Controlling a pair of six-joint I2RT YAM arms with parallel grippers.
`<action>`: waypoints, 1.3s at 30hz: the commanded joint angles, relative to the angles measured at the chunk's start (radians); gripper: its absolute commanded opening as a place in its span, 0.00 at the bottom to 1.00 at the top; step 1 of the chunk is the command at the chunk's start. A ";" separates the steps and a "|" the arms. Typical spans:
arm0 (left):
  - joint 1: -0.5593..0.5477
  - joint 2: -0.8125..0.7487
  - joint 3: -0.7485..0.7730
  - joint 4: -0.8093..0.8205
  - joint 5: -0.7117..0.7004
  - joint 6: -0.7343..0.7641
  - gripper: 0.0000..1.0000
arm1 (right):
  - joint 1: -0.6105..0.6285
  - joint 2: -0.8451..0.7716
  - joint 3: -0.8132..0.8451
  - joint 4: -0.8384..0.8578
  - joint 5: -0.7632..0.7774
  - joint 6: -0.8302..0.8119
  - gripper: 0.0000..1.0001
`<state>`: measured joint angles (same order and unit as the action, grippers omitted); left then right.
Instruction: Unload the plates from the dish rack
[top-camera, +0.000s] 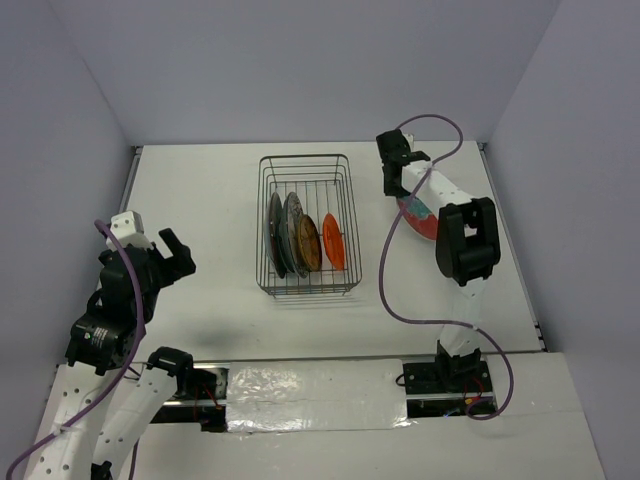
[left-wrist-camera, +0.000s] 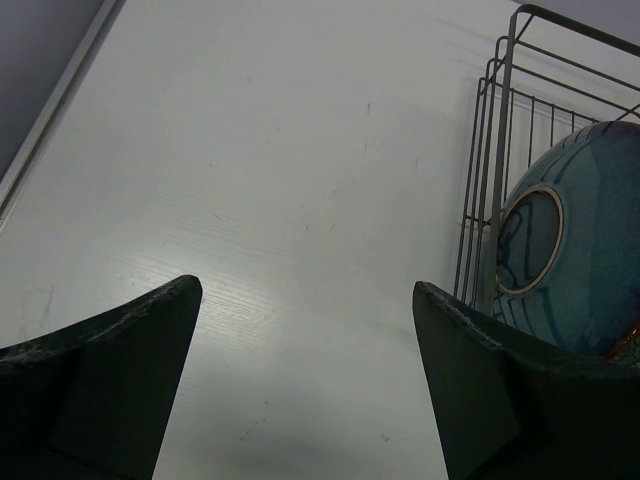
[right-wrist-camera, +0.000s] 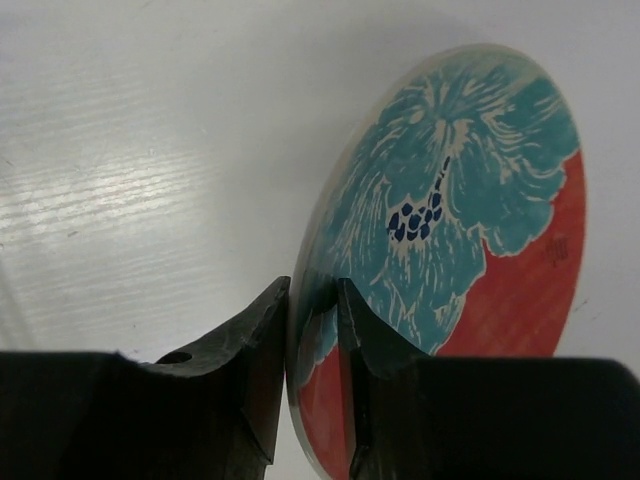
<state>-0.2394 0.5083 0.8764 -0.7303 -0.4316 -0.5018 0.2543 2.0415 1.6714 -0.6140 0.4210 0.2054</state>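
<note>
The wire dish rack (top-camera: 304, 160) stands mid-table and holds several plates on edge: a large teal-blue one (top-camera: 275, 235), a grey one (top-camera: 292, 228), a yellow-brown one (top-camera: 308, 244) and a small orange one (top-camera: 333, 241). My right gripper (top-camera: 408, 200) is to the right of the rack, opening around the rim of a plate with a teal flower on red (top-camera: 420, 218). The right wrist view shows the fingers (right-wrist-camera: 313, 290) letting go of that plate (right-wrist-camera: 470, 200), tilted above the table. My left gripper (top-camera: 178, 255) is open and empty, left of the rack. The left wrist view (left-wrist-camera: 307, 290) shows the rack (left-wrist-camera: 500, 150) and the teal-blue plate (left-wrist-camera: 590, 240).
White walls close in the table at the back and on both sides. A purple cable (top-camera: 385, 280) loops from the right arm over the table between the rack and the arm's base.
</note>
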 joint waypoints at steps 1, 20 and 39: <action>-0.006 0.006 -0.010 0.051 0.002 0.002 0.99 | -0.003 0.017 -0.013 0.062 -0.070 0.035 0.31; -0.008 0.016 -0.008 0.052 0.007 0.005 1.00 | 0.080 -0.503 -0.245 0.255 -0.445 0.161 1.00; -0.011 0.018 -0.007 0.046 0.002 -0.001 0.99 | 0.615 -0.538 -0.274 0.304 -0.133 0.324 0.81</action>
<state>-0.2440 0.5350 0.8673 -0.7254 -0.4309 -0.5018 0.8490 1.4914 1.3994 -0.3515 0.2466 0.4911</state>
